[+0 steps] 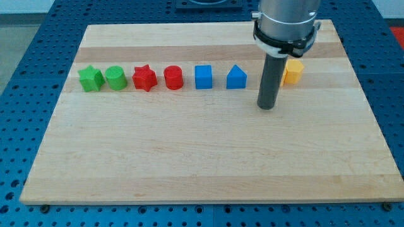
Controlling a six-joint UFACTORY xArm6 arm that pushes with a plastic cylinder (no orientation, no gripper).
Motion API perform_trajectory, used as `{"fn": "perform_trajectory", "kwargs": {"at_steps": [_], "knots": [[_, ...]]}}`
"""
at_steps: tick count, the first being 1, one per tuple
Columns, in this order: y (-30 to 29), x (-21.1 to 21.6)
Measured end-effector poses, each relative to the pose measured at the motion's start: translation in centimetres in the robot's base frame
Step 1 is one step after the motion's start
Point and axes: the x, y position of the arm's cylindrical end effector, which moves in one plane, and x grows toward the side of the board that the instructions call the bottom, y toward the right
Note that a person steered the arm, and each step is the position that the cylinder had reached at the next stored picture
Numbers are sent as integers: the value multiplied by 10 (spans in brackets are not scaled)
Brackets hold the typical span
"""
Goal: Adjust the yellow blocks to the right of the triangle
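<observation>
My tip [267,107] rests on the wooden board [202,164], just right of and slightly below the blue triangle-topped block [236,77]. A yellow block [293,72] sits behind the rod to its upper right, partly hidden; its shape is hard to make out. A second yellow block shows in part between the rod and the other yellow block. The tip touches no block. The row runs leftward from the blue triangle-topped block: a blue cube [203,76], a red cylinder [173,77], a red star [144,78], a green cylinder [115,78], a green star [91,79].
The arm's grey body [287,22] hangs over the board's top right. The board lies on a blue perforated table [25,94].
</observation>
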Motion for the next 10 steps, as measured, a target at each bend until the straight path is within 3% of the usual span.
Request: {"fn": "perform_trajectory", "kwargs": {"at_steps": [4, 7, 10], "knots": [[92, -23], [116, -76], [107, -87]]}}
